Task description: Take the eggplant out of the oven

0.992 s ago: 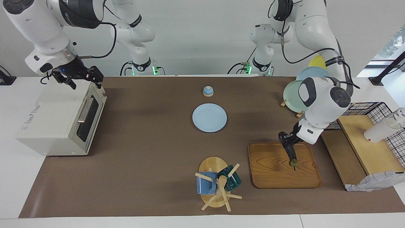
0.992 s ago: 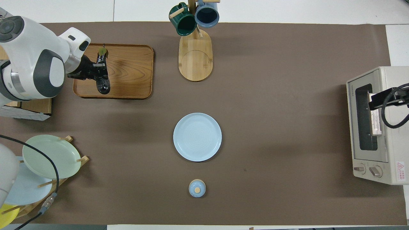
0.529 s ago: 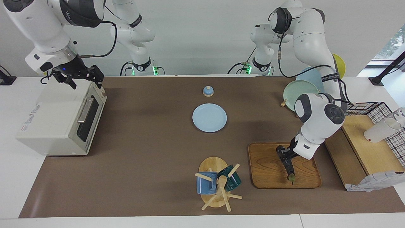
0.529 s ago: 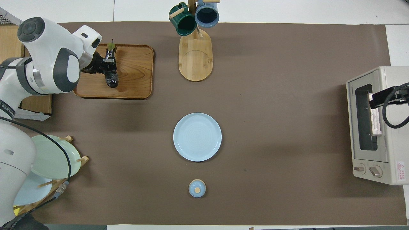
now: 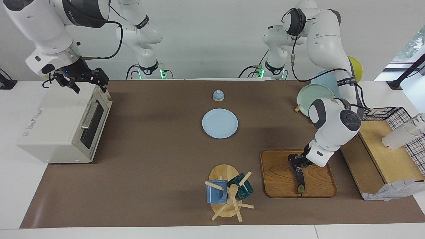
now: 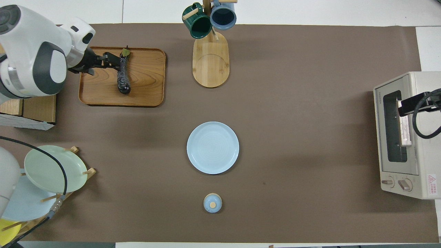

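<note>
Lying on the rounded-corner wooden tray is the slim, glossy dark purple eggplant, its greenish stem end at the tray's edge farthest from the robots. Just beside the eggplant, low over the same tray, sits the left gripper; in the overhead view its fingers stand apart to one side of the eggplant and no longer clasp it. At the right arm's end of the table, well apart from the tray, stands the boxy cream-white toaster oven with its dark glass door closed. The right gripper waits above the oven's top, jaws spread wide and holding nothing. Between the tray and the oven lies a round pale blue plate, nearer to the robots than the tray.
</note>
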Controlling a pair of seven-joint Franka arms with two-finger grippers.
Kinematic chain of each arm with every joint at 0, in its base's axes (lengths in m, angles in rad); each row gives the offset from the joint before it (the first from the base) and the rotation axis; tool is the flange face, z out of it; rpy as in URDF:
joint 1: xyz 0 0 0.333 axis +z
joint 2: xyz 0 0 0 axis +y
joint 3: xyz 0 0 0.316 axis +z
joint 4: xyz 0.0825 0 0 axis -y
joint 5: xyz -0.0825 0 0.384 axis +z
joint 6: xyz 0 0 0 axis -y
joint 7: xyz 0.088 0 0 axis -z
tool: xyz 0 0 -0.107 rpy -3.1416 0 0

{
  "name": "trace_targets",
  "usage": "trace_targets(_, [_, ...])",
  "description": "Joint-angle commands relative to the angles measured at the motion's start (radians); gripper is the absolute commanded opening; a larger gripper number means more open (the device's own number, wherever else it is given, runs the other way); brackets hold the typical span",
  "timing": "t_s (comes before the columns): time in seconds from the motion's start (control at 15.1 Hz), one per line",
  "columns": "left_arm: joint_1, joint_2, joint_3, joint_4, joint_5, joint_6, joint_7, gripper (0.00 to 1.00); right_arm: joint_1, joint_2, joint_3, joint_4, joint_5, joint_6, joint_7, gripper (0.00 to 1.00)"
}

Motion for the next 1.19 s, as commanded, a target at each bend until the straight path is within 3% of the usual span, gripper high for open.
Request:
trace_targets(0.0, [0.013, -0.137, 0.001, -0.031, 0.003, -0.120, 0.005, 1.00, 0.000, 0.006, -0.001, 0.018, 0.015, -0.019, -0.002, 1.00])
trace_targets(0.53, [-0.005, -0.409, 0.006, -0.037, 0.124, -0.448, 0.013, 1.00, 0.000, 0.006, 0.003, 0.018, 0.019, -0.018, -0.004, 1.00])
trace_targets(0.66, [-0.007, -0.455, 0.001, -0.081, 0.125, -0.476, 0.014, 1.00, -0.001, 0.006, 0.003, 0.018, 0.022, -0.018, -0.002, 1.00])
trace_targets(0.86, [-0.008, -0.544, 0.000, -0.224, 0.124, -0.456, 0.014, 1.00, -0.001, 0.006, 0.003, 0.018, 0.026, -0.015, -0.004, 1.00])
trace_targets(1.12, [-0.013, -0.590, -0.009, -0.316, 0.124, -0.429, 0.013, 1.00, -0.001, 0.006, 0.003, 0.020, 0.026, -0.015, -0.004, 1.00])
